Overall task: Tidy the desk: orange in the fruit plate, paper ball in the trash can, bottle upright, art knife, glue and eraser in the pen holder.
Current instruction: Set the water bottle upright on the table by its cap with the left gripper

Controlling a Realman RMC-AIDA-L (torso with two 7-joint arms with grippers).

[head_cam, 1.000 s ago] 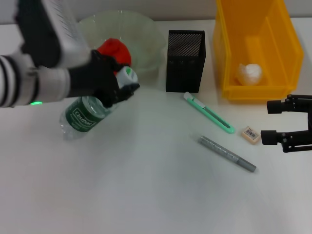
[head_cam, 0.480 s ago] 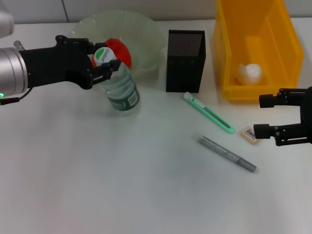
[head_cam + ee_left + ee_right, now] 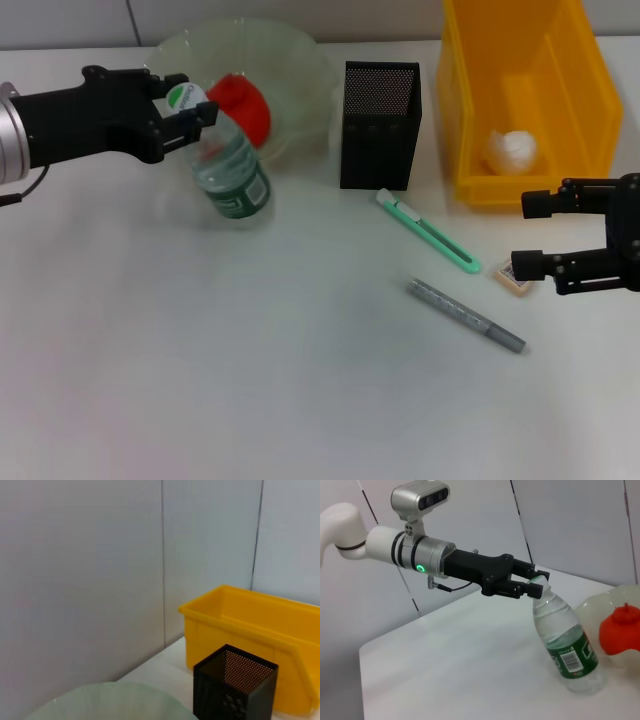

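Since 1 s ago the bottle (image 3: 229, 166) has swung from lying tilted in my left claw (image 3: 178, 112) to standing nearly upright on the counter (image 3: 300, 400), base down just in front of the fruit plate (image 3: 300, 60). That claw remains clamped on the cap, and the bottle leans slightly. My right claw (image 3: 528, 234) has crept in and now hangs with its fingers apart by the eraser (image 3: 512, 279).

To finish this step well, I judge I should straighten the neck until the bottle stands true, let the base settle flat, then part the fingers gently and draw back sideways, away from the plate, so I don't tip it.

Containers:
1. Fruit plate: the orange (image 3: 243, 102) sits in it, close behind the bottle.
2. Trash can (image 3: 470, 150): the paper ball (image 3: 512, 148) lies inside.
3. Pen holder (image 3: 380, 125): I can see nothing in it. The green art knife (image 3: 428, 232), the grey glue pen (image 3: 467, 315) and the eraser all lie on the counter nearby.
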